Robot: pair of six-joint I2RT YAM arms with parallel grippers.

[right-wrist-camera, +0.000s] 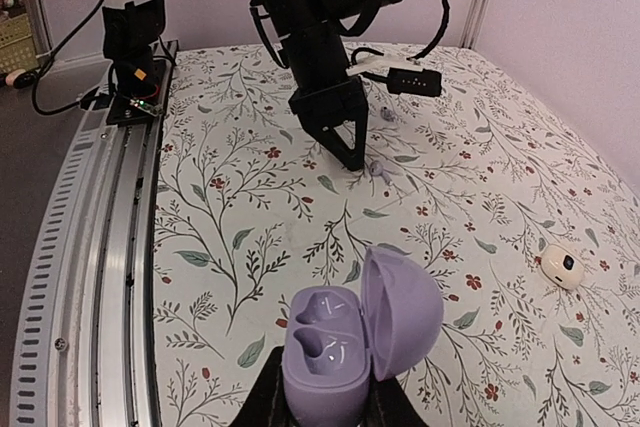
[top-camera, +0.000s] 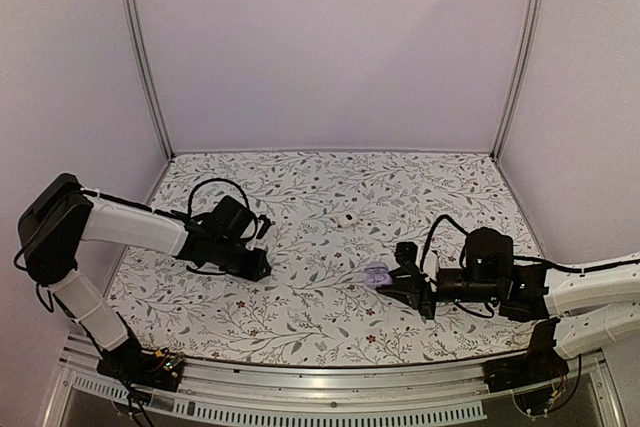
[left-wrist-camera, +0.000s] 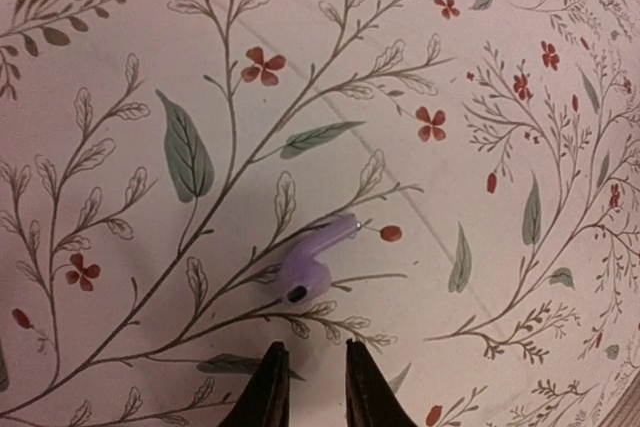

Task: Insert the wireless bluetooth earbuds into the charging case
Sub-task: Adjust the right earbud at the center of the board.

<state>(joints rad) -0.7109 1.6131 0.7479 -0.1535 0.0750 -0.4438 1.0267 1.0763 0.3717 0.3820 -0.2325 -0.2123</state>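
Right fingers (right-wrist-camera: pixel 262 405) grip case (right-wrist-camera: pixel 335 352), left fingers (left-wrist-camera: pixel 262 395) ajar

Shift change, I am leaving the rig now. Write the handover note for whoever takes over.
Left gripper: narrow gap between the fingers, holding nothing. Its tips are just short of a purple earbud lying on the table.
Right gripper: shut on the purple charging case. The lid is open and both wells are empty.
White case: on the table, apart from both arms.
Done: case held open and ready.
Left: pick up that earbud and seat it. The second earbud cannot be made out for certain.
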